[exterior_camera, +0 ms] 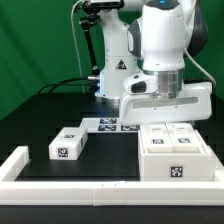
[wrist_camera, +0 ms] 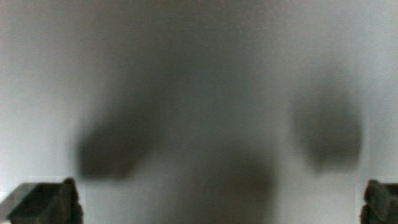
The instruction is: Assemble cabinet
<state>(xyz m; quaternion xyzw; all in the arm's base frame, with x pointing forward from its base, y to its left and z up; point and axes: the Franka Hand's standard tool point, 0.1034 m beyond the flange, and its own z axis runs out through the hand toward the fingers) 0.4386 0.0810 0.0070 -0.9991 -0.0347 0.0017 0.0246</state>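
The cabinet shell (exterior_camera: 176,152) is a white box with black-and-white tags on its top and front, standing at the exterior view's right. A smaller white tagged block (exterior_camera: 68,145) lies apart from it at the exterior view's left. My gripper (exterior_camera: 165,116) hangs straight down low behind the shell's back wall; its fingertips are hard to make out there. In the wrist view a blurred white surface (wrist_camera: 196,90) fills the picture, very close. The two dark fingertips (wrist_camera: 43,202) stand at the far edges, wide apart, so the gripper (wrist_camera: 214,205) is open with nothing gripped.
The marker board (exterior_camera: 110,124) lies flat on the black table behind the block. A long white rail (exterior_camera: 90,190) edges the table's front and turns up the left side (exterior_camera: 14,162). The arm's base (exterior_camera: 112,70) stands behind, with a green backdrop.
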